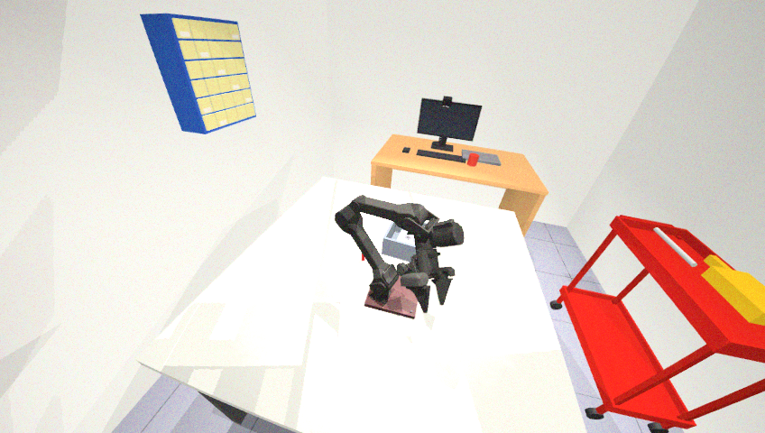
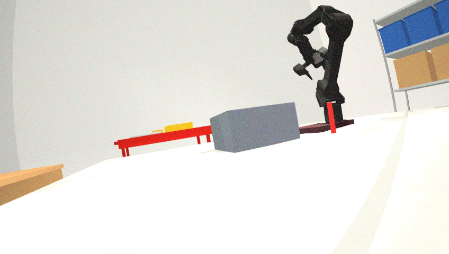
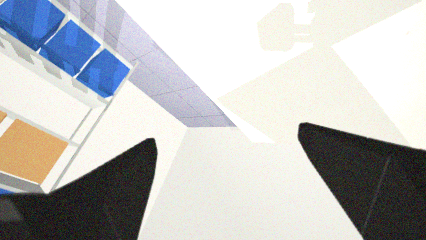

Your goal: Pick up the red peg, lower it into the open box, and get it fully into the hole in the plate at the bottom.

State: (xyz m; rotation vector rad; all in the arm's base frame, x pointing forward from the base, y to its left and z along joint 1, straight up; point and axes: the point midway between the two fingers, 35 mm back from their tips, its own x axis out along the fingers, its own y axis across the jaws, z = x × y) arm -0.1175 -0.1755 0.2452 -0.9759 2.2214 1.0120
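- Top view: the red peg (image 1: 363,256) (image 2: 331,117) is up and to the left of the end effector (image 1: 434,307) (image 2: 306,74) (image 3: 226,133), across the arm's foot.
- Exterior view has the peg upright on the table (image 1: 499,321) (image 2: 189,191) (image 3: 370,85), its long axis near vertical, apart from the grey box (image 1: 399,248) (image 2: 264,127).
- The end effector hangs above the peg's level, fingers wide, nothing between them.
- Wrist view shows no peg; the exact gap is hard to judge from here.
- I'd say the arm must swing round towards the peg before descending.
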